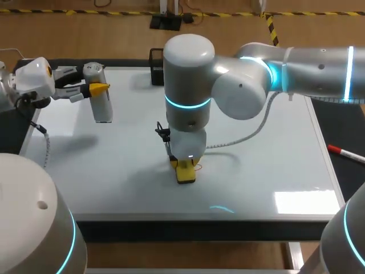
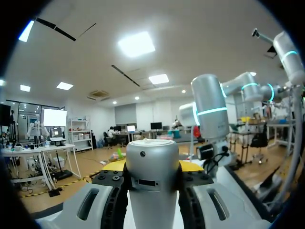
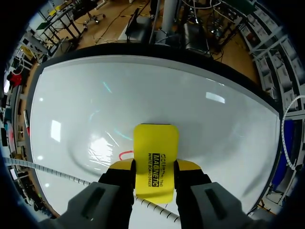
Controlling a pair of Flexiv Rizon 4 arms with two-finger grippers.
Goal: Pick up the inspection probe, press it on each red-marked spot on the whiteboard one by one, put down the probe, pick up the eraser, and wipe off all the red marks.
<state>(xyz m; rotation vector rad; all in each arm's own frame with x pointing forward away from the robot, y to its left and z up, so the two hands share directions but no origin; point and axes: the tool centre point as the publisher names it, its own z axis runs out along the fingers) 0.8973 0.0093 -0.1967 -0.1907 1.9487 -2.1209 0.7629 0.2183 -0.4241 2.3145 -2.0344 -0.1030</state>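
Toward the near edge of the table, about midway along it, the right hand (image 1: pixel 185 166) is closed on the yellow eraser (image 1: pixel 186 173). It clamps the block's long sides from opposite sides, and the underside sits flat on the whiteboard (image 1: pixel 268 171). In the right wrist view the eraser juts out ahead of the fingertips, and a curl of red mark (image 3: pixel 125 155) lies on the board just beside it; whether the two touch I cannot tell. The eraser looks like a light, stiff plastic shell, presumably with a soft wiping face underneath. Its smooth sides could slip between the pads if it is dragged hard. The present hold, across the narrow width and toward the rear half, seems sound: it leaves the front free to sweep and should spread downward pressure evenly. Tilting it would likely lift part of the face off the board and leave streaks. At the far left corner of the table the left hand (image 1: pixel 91 88) grips the inspection probe (image 1: pixel 102 105), a silvery cylinder held upright with its lower end well above the board. In the left wrist view the hand bears on both flanks of the barrel. The probe looks rigid, smooth and heavier than the eraser, and is best held around the upper barrel, as it is. A red-capped pen (image 1: pixel 345 153) lies by the table's right edge.
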